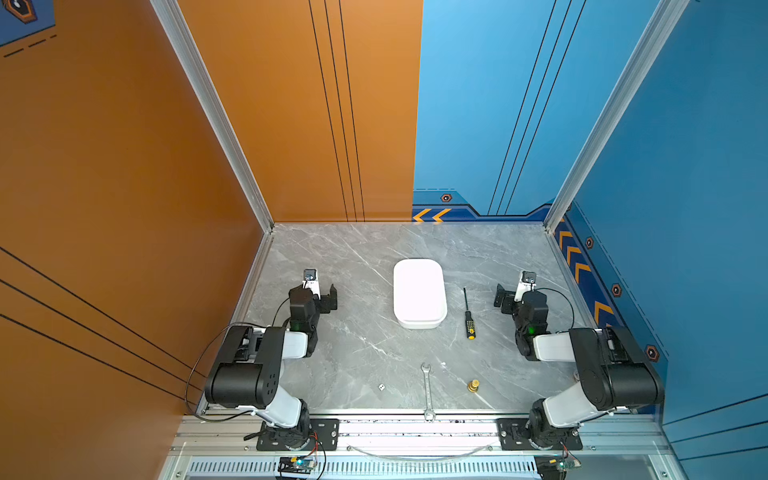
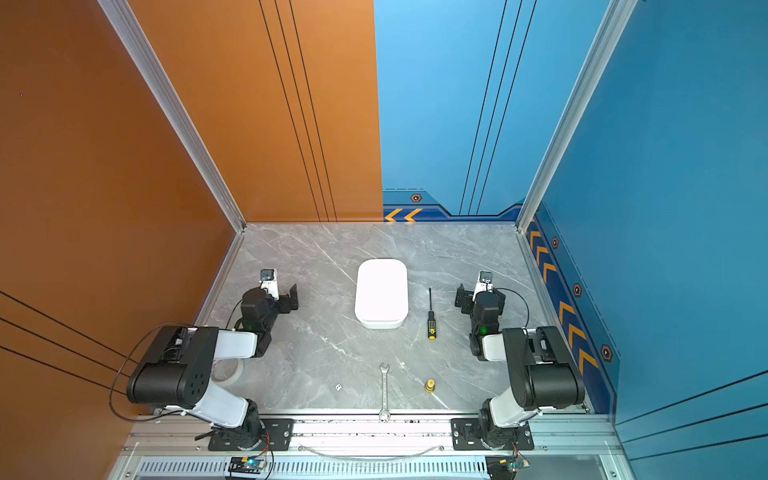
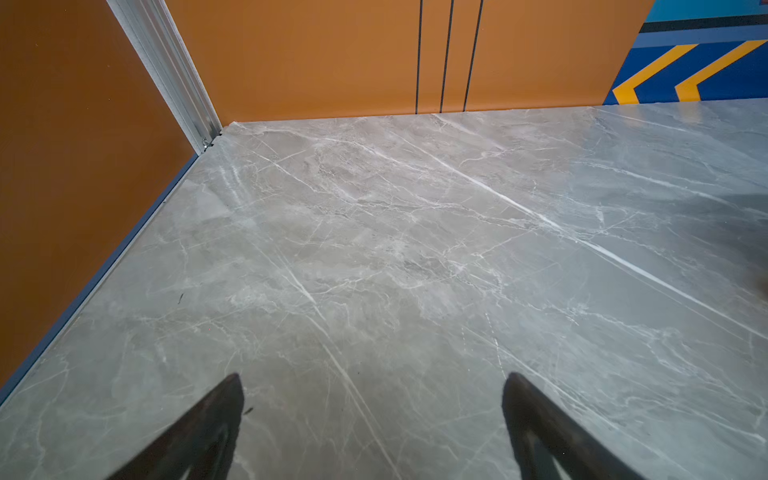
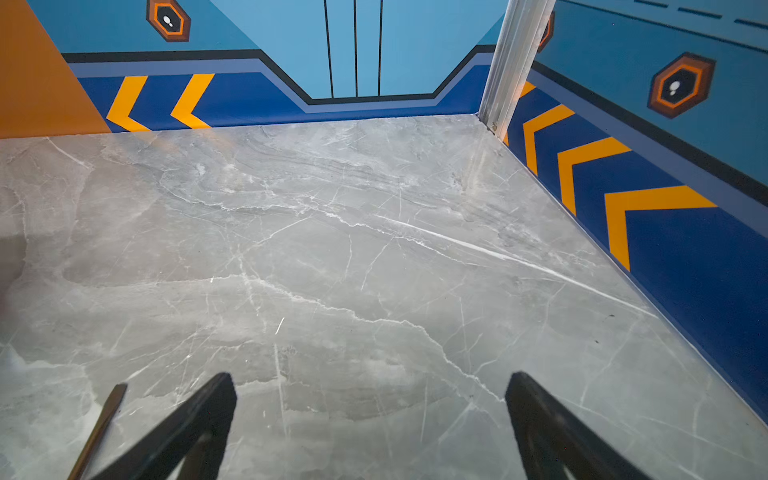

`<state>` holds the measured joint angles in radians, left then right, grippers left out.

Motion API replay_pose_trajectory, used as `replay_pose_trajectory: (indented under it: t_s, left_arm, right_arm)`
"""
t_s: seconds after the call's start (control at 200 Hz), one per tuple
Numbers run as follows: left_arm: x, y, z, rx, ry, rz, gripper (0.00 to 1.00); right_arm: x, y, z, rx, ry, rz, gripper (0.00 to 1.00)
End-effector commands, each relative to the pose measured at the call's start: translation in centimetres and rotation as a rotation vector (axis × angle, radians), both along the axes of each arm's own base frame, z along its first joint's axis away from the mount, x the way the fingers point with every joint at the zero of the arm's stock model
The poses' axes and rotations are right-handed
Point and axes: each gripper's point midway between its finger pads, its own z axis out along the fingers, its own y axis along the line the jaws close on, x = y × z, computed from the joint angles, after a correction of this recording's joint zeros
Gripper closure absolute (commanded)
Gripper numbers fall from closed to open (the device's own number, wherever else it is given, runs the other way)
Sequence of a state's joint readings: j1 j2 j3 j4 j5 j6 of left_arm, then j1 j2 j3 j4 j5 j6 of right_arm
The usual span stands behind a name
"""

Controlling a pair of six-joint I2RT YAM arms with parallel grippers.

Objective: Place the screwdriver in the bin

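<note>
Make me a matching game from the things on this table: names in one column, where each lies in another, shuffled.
1 screwdriver
2 bin
3 wrench
4 brass piece

A middle of the table
B reaching the front edge
C right of the bin in both top views
D right of the wrench in both top views

Pairs: 1-C, 2-A, 3-B, 4-D

The left arm [image 1: 249, 365] and right arm [image 1: 615, 374] were black with white shells. Black screw-studded plates [image 1: 325, 432] sat on the aluminium rail [image 1: 415, 428].
</note>
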<state>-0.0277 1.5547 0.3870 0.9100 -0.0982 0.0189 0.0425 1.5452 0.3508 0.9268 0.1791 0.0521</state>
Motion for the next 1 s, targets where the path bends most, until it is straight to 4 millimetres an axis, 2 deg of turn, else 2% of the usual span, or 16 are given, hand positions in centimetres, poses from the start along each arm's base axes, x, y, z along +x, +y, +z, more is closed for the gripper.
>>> replay_pose_trajectory:
  t_s: [0.0, 0.195, 0.285, 0.401, 0.576, 0.726, 0.821, 0.911, 0.996]
  left_arm:
    - [-0.1, 0.4, -0.3, 0.005, 0.001, 0.02, 0.02]
    - [-0.1, 0.4, -0.3, 0.0, 0.002, 0.016, 0.02]
    - [-0.2, -1.2, -0.2, -0.036, -0.001, -0.107, 0.02]
    - [-0.2, -1.3, -0.1, -0.036, -0.004, -0.117, 0.02]
    - [-0.6, -1.4, 2.1, -0.036, -0.018, -0.12, 0.02]
    - [-1.4, -2.3, 4.9, -0.035, -0.038, -0.166, 0.02]
    - [-1.6, -3.5, 6.6, -0.118, -0.042, -0.203, 0.02]
    - [-1.7, -5.4, 7.3, -0.204, -0.041, -0.266, 0.02]
    - [-1.8, -6.7, 7.3, -0.28, -0.012, -0.288, 0.02]
  right_arm:
    - [0.5, 0.1, 0.4, 0.016, -0.007, 0.007, 0.0]
    - [0.5, 0.1, 0.4, 0.016, -0.008, 0.007, 0.0]
    - [0.4, 0.1, 0.3, 0.012, -0.007, 0.003, 0.0]
    - [0.1, -0.8, 0.7, 0.001, -0.022, -0.064, 0.0]
    - [-0.8, -1.3, 2.6, -0.009, -0.04, -0.108, 0.0]
    - [-1.6, -0.4, 4.9, 0.013, -0.013, -0.085, 0.0]
    - [-2.3, 1.2, 6.5, 0.067, 0.044, -0.028, 0.0]
    - [-3.2, 2.3, 7.8, 0.125, 0.113, -0.001, 0.0]
    - [-4.3, 3.6, 8.1, 0.199, 0.208, 0.029, 0.0]
